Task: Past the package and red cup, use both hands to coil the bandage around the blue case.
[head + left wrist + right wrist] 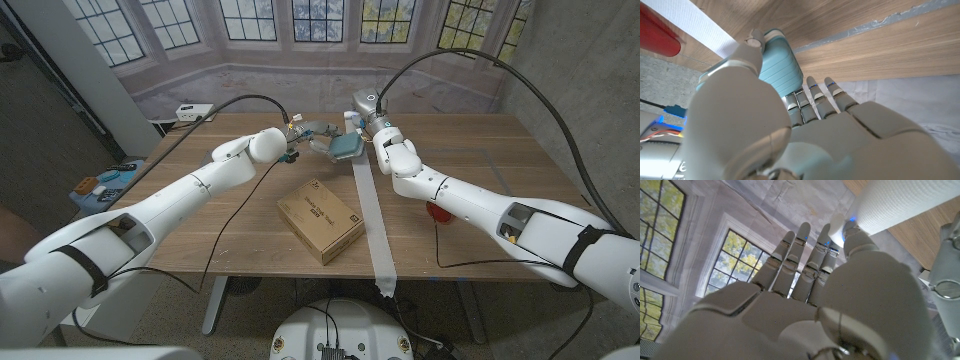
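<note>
Left hand (pixel 305 137): I've got it gripping the ribbed light-blue plastic case (pixel 346 147).
Right hand (pixel 366 111): pinching the long white fabric bandage (pixel 371 222), I think.
Brown cardboard package (pixel 320 219): nearer me, mid-table.

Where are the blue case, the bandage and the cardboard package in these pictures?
Blue case (pixel 782 62): left wrist view, on its ribbed side.
Bandage (pixel 372 225): head view, on the middle of the white strip lying along the table.
Package (pixel 320 220): head view, on the top face of the brown box.
</note>
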### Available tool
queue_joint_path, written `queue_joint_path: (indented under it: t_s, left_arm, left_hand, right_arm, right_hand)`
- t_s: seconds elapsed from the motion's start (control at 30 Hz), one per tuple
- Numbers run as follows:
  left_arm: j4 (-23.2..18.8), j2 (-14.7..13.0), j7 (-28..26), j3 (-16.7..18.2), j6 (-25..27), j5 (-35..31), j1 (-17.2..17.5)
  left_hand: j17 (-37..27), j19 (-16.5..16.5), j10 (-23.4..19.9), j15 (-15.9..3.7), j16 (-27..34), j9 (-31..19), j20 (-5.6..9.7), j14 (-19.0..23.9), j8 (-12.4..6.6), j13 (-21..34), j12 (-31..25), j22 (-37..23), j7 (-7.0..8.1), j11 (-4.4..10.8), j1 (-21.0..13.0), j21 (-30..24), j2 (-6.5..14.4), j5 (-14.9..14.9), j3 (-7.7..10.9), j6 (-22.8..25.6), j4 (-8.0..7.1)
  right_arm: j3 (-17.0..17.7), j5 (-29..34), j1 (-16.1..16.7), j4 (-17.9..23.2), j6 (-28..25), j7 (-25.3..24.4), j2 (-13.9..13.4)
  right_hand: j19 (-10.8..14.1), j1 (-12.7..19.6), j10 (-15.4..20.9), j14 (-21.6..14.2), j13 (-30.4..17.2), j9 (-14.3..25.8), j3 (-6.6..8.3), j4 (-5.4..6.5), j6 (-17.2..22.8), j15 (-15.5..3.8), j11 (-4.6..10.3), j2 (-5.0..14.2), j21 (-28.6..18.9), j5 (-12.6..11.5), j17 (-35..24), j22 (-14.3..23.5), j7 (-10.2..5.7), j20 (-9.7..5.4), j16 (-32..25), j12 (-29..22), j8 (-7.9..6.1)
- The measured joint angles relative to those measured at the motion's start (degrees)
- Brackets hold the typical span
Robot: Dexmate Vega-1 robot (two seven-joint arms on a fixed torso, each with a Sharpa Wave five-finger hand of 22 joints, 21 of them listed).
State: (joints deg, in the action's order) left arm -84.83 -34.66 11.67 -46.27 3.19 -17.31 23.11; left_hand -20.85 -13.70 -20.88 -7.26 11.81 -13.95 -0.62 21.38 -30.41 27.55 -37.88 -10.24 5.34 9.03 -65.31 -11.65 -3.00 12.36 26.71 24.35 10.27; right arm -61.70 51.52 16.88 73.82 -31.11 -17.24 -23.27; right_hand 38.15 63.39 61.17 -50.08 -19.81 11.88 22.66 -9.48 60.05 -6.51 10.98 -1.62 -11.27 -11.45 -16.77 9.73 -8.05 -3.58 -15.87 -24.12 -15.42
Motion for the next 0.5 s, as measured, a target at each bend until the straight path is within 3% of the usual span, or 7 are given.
queue_joint_path:
  t_s: [0.5]
  left_arm:
    - [-0.1,0.2,-0.2,-0.1,1.5,1.2,0.7]
  left_hand:
    - [0.0,0.0,0.0,0.0,0.0,0.3,0.0,0.0,0.0,0.0,0.0,0.0,-0.01,0.0,0.0,0.0,0.0,0.0,0.0,0.0,0.0]
  right_arm:
    - [0.0,0.2,-0.9,-0.3,-0.9,-0.8,0.9]
  right_hand:
    - [0.0,0.8,0.0,-0.1,0.0,-0.2,0.0,0.0,0.0,0.09,-0.01,-0.08,0.0,-0.2,0.0,0.0,-0.04,0.0,0.4,0.1,0.0]
